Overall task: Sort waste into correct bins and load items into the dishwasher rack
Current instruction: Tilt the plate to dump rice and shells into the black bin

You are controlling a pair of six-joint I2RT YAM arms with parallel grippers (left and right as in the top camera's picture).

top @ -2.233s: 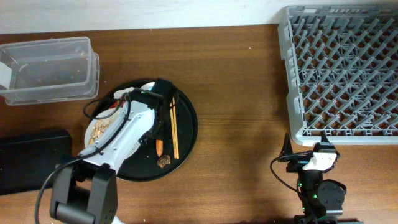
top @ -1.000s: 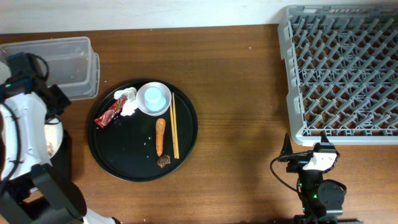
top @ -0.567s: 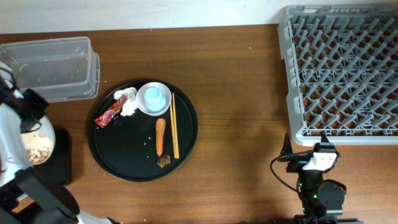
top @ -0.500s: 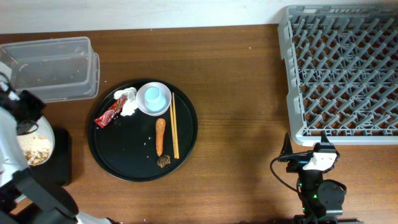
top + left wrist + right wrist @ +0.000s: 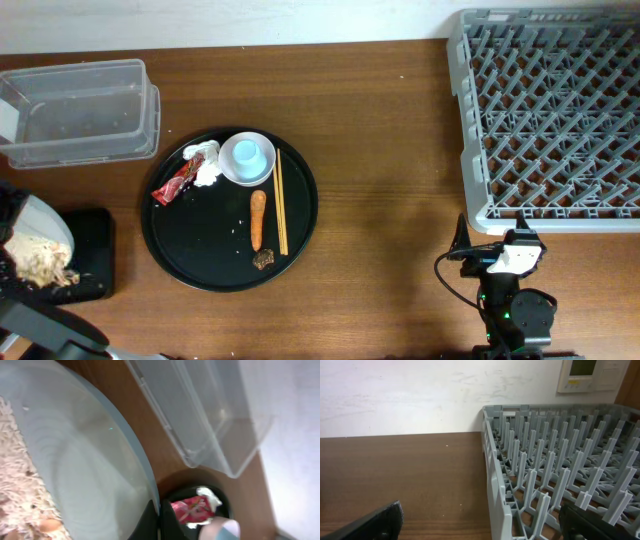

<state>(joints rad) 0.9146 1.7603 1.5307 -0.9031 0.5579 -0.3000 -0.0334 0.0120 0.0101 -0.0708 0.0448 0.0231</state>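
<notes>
Position of the left pincer (image 5: 159, 516): at the 9 o'clock edge of the counter (image 5: 390, 150), fingers together and clamped on the rim of the white plate (image 5: 48, 226). The plate is tilted above the 9 o'clock end of the flat black tray (image 5: 96, 250). Pale rice scraps (image 5: 35, 262) lie heaped on the plate's lower part. Whether any have reached the tray cannot be told.

The clear tub (image 5: 80, 110) stands at 12 o'clock of the flat black tray, apart from it.

The round black tray (image 5: 215, 262) sits at 3 o'clock of both bins. On it:
- the small white bowl (image 5: 263, 173) at 12 o'clock, with the light blue cup (image 5: 247, 155) inside it
- the crumpled tissue (image 5: 205, 166) touching the bowl's 9 o'clock side
- the red wrapper (image 5: 174, 186) just beside the tissue, toward 8 o'clock
- the carrot piece (image 5: 257, 220) near the centre, with the chopsticks (image 5: 280, 205) lying parallel at its 3 o'clock side
- the brown lump (image 5: 263, 259) at 6 o'clock of the carrot piece

The dishwasher rack (image 5: 550, 115) occupies the 2 o'clock corner of the counter.

The right pincer (image 5: 480, 510) is parked just off the rack's 6 o'clock edge. Its fingers are wide apart and hold nothing.
</notes>
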